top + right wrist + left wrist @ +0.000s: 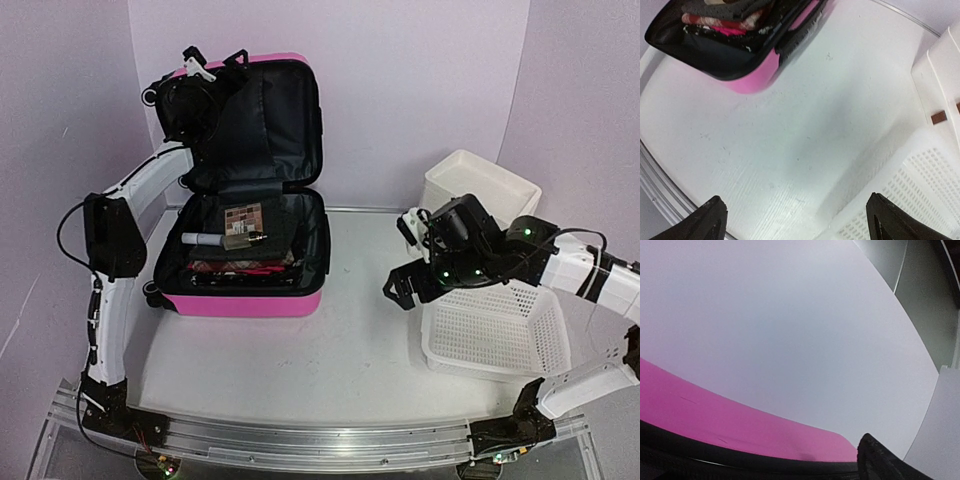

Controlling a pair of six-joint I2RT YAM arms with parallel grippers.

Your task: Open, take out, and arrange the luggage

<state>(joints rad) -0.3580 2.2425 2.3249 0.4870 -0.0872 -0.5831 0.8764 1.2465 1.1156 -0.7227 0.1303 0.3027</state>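
Luggage (240,302) lies open at the left rear of the bench (340,350), with its lid (268,120) propped upright. The left gripper (188,98) is seen at the lid's top corner, jaws opening wide. The right gripper (797,220) is empty, jaws spread wide. Risk judged: the lid could be toppled shut if nudged.

A white perforated plastic basket (500,335) sits at the lower right of the overhead view on a white tabletop (330,350). Just behind it, at centre right, stands a white plastic drawer stack (480,185). Pale lilac backdrop panels (420,80) fill the upper frame. A ribbed aluminium rail (320,440) spans the bottom edge.
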